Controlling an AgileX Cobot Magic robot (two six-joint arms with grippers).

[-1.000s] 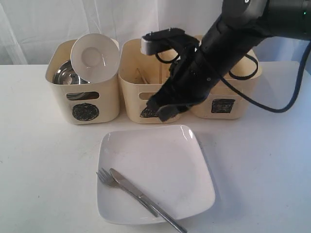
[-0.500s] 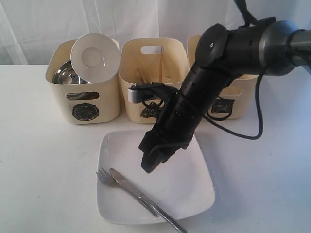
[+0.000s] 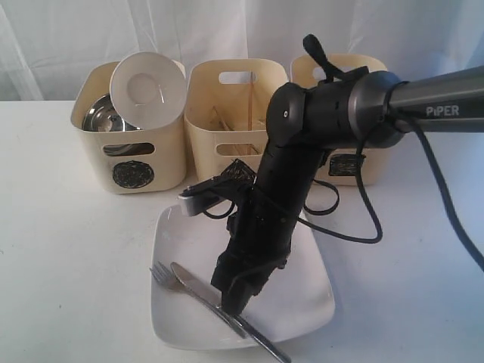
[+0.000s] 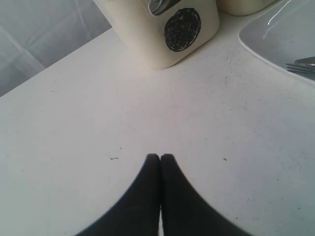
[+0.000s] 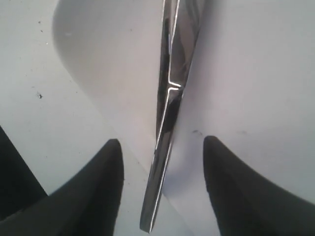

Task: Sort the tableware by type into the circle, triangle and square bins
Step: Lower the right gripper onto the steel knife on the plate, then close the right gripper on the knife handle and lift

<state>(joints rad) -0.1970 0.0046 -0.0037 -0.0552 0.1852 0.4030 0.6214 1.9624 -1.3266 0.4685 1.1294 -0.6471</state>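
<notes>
The white square plate (image 3: 185, 242) lies in front of the bins, with a fork (image 3: 162, 274) and a knife (image 3: 190, 281) across its front left corner. My right gripper (image 3: 233, 304) is down over their handles. In the right wrist view it (image 5: 162, 141) is open, with the steel handles (image 5: 170, 98) between its fingers and untouched. The circle bin (image 3: 128, 147) holds a steel bowl (image 3: 102, 113), and a small white bowl (image 3: 147, 87) is tilted on its rim. Chopsticks (image 3: 243, 121) stand in the middle bin (image 3: 208, 147). My left gripper (image 4: 160, 157) is shut and empty over bare table.
The square bin (image 3: 349, 165) stands at the back right, partly behind my right arm. The left wrist view shows the circle bin (image 4: 167, 49), a plate corner (image 4: 280, 34) and fork tines (image 4: 302, 66). A white curtain hangs behind the table.
My right arm has swung down from the middle bin to the plate's front, and its jaws have opened around the cutlery handles.
</notes>
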